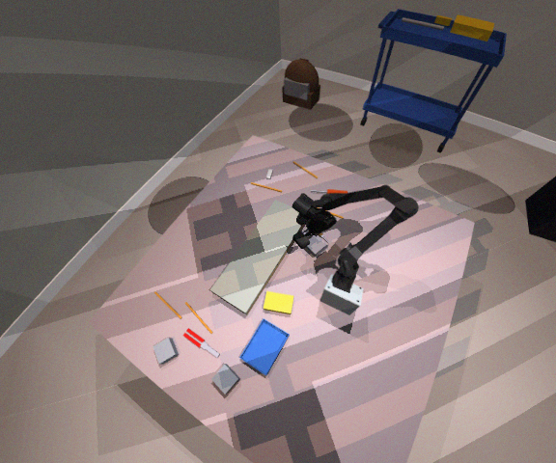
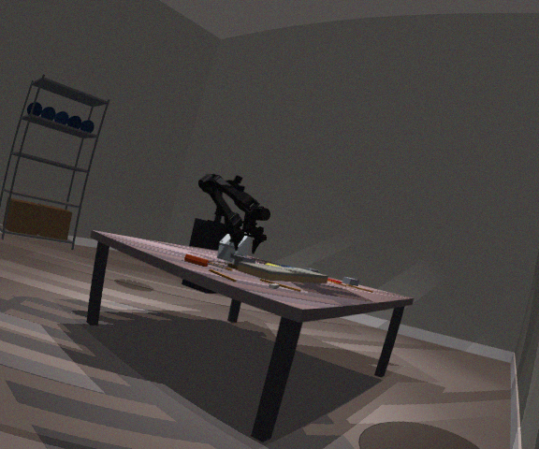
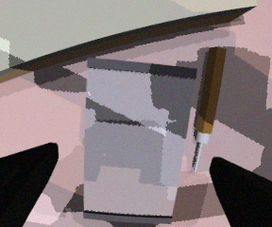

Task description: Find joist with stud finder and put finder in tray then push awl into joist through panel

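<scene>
My gripper [image 1: 309,244] [image 2: 245,249] [image 3: 136,158] is open and empty, pointing down. In the wrist view its fingers stand either side of a grey rectangular thing [image 1: 316,245] [image 3: 127,151] beside the panel. The awl [image 3: 212,90], with a brown handle and thin metal tip, lies flat close to its right side; its tip is left of the right finger. The pale grey-green floor panel [image 1: 256,276] [image 2: 284,274] [image 3: 79,24] lies alongside. A flat yellow block [image 1: 278,303] lies near the blue tray [image 1: 264,347]. I cannot tell surely which block is the stud finder. The tray is empty.
An orange-handled screwdriver [image 1: 337,191] [image 2: 196,260] lies beyond the gripper. A red-handled tool [image 1: 194,338], two grey blocks [image 1: 165,350] [image 1: 226,379], several orange sticks and a small white piece [image 1: 269,174] lie on the table. The arm's base stands beside the yellow block.
</scene>
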`<state>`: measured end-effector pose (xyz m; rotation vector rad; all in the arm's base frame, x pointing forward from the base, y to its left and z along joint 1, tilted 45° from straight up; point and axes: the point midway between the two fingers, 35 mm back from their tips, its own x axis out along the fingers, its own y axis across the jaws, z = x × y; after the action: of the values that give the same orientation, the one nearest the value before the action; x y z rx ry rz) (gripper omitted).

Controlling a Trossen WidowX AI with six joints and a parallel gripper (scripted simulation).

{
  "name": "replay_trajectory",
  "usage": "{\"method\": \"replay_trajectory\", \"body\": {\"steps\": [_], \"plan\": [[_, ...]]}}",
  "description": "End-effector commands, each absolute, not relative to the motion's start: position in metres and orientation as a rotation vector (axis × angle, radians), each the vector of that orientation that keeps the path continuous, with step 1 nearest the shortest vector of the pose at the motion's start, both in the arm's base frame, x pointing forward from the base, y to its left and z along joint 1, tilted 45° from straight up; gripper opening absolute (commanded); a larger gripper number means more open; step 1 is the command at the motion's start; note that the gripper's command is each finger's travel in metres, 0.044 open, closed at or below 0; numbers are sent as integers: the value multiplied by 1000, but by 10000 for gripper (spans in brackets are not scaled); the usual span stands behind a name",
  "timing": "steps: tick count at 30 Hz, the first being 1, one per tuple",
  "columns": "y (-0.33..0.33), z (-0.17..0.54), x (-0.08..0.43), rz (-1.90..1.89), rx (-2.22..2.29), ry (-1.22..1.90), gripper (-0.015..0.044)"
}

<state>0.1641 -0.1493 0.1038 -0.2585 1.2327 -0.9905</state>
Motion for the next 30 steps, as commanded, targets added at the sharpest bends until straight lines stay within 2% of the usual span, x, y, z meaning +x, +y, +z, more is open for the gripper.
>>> {"method": "replay_trajectory", "body": {"steps": [1,23,26,30], "plan": [[-153,97,163,-984,-257,1241,440],[-176,75,158,-987,-264,1239,440],[-176,75,158,-987,-264,1239,361],[-176,75,158,-987,-264,1239,335]]}}
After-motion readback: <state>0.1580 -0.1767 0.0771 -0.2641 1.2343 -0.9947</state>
